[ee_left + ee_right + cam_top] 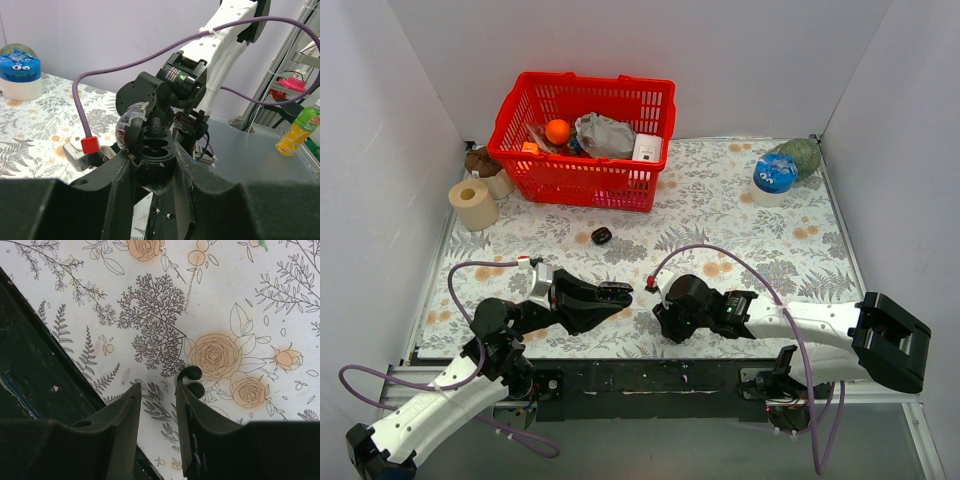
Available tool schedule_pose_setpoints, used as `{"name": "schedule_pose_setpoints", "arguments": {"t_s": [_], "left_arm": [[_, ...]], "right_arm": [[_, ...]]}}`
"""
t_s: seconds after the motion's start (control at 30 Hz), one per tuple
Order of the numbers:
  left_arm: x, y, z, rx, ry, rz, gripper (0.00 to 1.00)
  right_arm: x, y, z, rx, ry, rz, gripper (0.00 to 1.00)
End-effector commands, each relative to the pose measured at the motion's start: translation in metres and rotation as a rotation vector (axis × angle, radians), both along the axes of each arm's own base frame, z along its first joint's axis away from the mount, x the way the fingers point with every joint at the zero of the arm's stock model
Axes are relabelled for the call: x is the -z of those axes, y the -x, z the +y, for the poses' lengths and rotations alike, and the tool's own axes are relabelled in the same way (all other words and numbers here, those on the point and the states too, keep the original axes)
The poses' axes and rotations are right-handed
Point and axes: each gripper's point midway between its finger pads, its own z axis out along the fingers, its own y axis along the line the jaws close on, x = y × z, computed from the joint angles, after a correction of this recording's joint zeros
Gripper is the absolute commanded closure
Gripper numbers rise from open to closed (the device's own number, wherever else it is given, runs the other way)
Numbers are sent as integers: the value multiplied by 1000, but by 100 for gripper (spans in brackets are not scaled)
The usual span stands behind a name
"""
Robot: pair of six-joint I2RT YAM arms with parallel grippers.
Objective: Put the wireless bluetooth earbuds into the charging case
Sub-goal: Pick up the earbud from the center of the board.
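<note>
My left gripper [611,296] is shut on the black charging case [154,146] and holds it above the near table edge. The case's lid [129,123] is open, and its two sockets face the left wrist camera and look empty. Two tiny black earbuds [193,374] lie together on the floral cloth. They touch the outer side of my right gripper's right fingertip [181,390], not the gap between the fingers. My right gripper [157,387] is open and empty, low over the cloth; in the top view it [660,322] hides the earbuds.
A larger black rounded piece [601,236] lies mid-table. A red basket [582,125] of items stands at the back, a paper roll [473,203] at left, and a blue-topped jar [775,175] and a green object [802,155] at back right. A black strip [30,365] edges the cloth near the grippers.
</note>
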Motion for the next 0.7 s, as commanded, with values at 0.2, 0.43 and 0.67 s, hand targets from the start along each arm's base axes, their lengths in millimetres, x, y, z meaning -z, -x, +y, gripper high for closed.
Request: {"name": "schedule_pose_setpoints", "arguments": {"t_s": [0.2,0.43,0.67], "left_arm": [[2,-1,-1,-4,2,7,100],[4,-1,-1,-1,2,14,100],[6,-1,-2,4,1,20,100]], "right_arm": [[-3,-14,6,8,-29,-11,57],[2,-13,5,-3,-26,13,57],[9,-13,3,2,-15,31,57]]}}
